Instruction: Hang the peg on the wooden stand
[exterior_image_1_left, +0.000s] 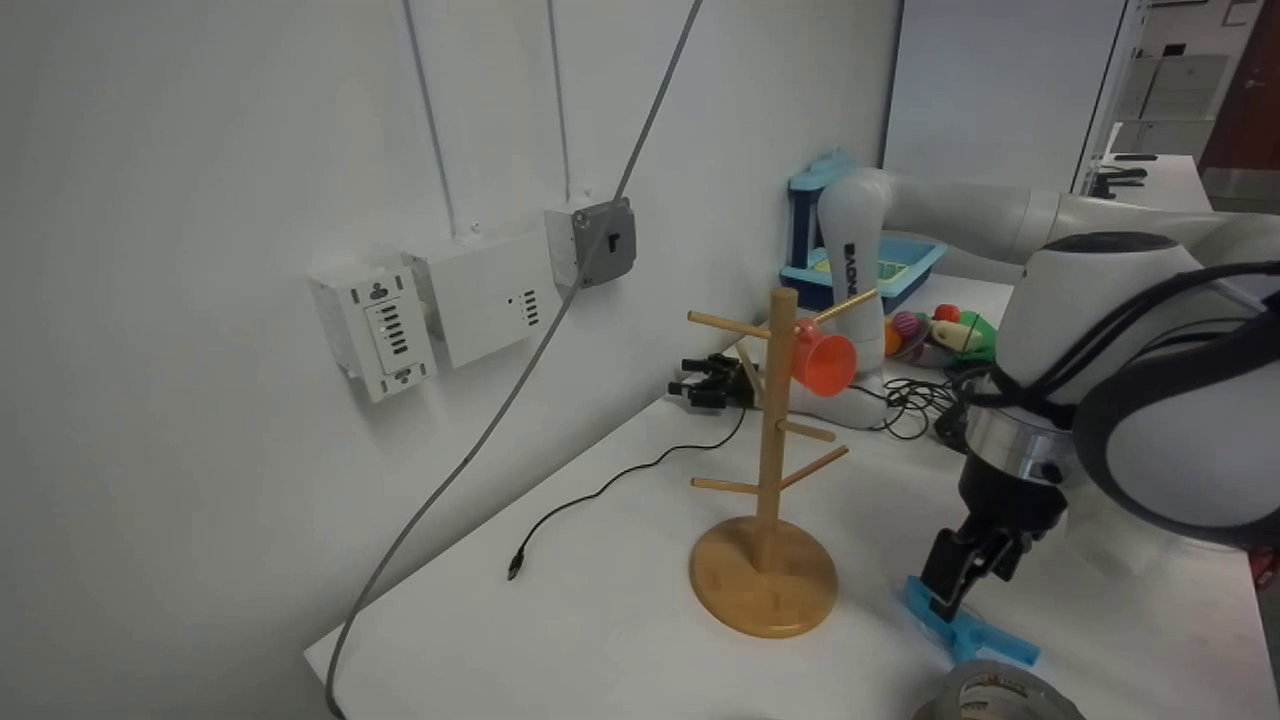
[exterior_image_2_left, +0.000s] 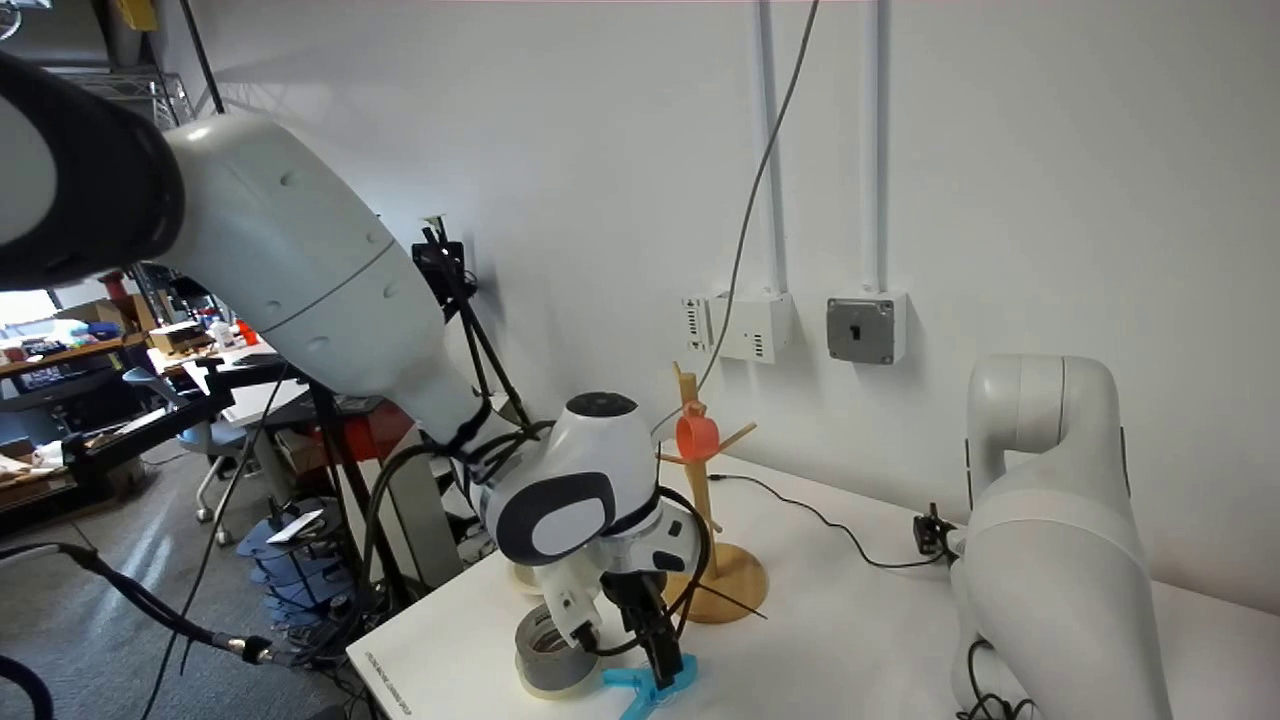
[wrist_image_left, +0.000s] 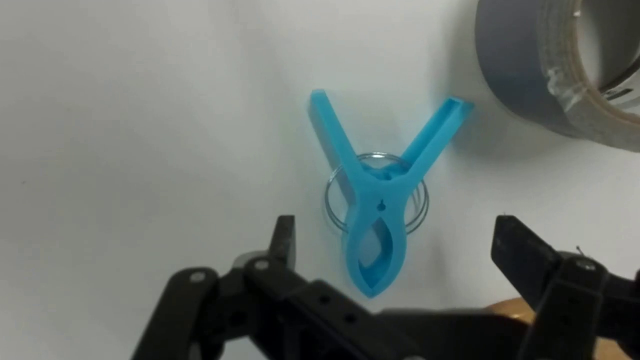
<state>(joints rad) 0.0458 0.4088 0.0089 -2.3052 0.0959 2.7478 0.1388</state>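
My gripper is spread wide, fingers at 8 and 4 o'clock of the blue peg in the wrist view with daylight both sides, so I'm not holding anything. Peg's on the table, handles at 11 and about 1:30, nose at 6. I'm guessing light, stiff plastic, a little slick, tough to break. I'd pinch across the nose, just 6 o'clock of the wire ring; squeezing the handles would probably pop it open. Mind the tape roll at 2. Wooden stand is at the peg's 10 o'clock in an exterior view.
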